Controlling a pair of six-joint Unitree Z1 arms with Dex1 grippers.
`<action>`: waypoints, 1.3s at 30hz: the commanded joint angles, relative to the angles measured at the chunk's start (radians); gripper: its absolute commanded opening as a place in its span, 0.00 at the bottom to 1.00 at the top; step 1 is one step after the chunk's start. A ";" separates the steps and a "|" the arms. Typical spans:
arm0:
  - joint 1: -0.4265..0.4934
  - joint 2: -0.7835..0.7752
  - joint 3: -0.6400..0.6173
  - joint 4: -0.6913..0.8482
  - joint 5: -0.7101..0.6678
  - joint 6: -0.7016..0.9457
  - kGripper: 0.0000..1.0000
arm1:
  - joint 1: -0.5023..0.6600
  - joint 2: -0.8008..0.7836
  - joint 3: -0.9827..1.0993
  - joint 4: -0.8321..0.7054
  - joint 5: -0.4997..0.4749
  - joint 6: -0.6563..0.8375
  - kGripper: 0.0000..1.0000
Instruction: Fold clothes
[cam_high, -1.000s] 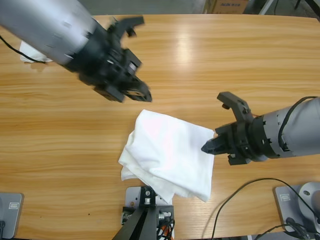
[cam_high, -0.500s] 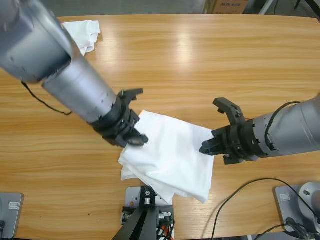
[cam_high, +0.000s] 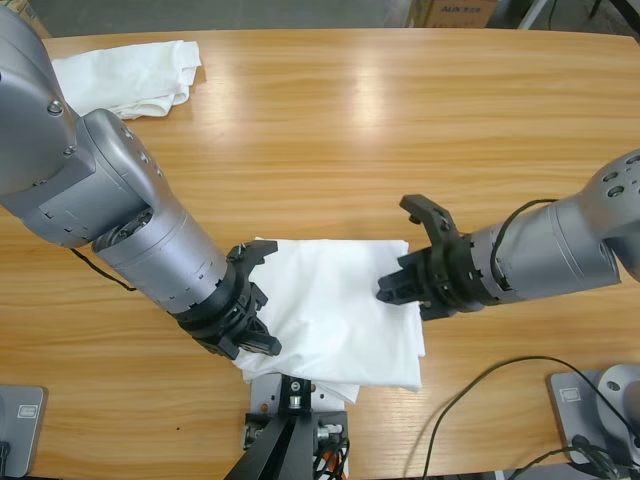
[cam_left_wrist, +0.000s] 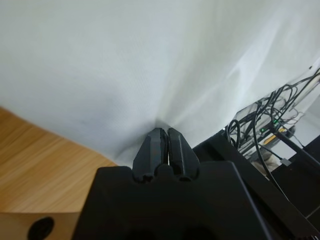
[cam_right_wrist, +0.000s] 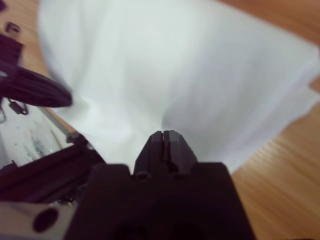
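At opposite edges of the folded white T-shirt (cam_high: 335, 305) at the table's (cam_high: 400, 120) near middle, left gripper (cam_high: 255, 335) has just dropped onto its left edge, joining the right gripper (cam_high: 392, 290); both are shut, with no cloth between their fingers.

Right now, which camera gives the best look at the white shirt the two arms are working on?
The high view: it shows the whole folded shirt on the table, a tool at each side. Both wrist views show mostly white cloth at the shut tool tips.
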 joint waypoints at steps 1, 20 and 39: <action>-0.012 0.027 0.044 -0.027 -0.011 -0.012 0.00 | -0.010 0.102 0.000 -0.146 0.052 -0.041 0.00; -0.012 0.006 0.115 -0.027 -0.014 -0.003 0.00 | -0.246 0.175 0.058 -0.161 0.050 -0.220 0.00; 0.118 -0.233 0.057 0.005 0.102 0.015 0.00 | -0.043 -0.348 -0.120 0.336 -0.144 -0.153 0.00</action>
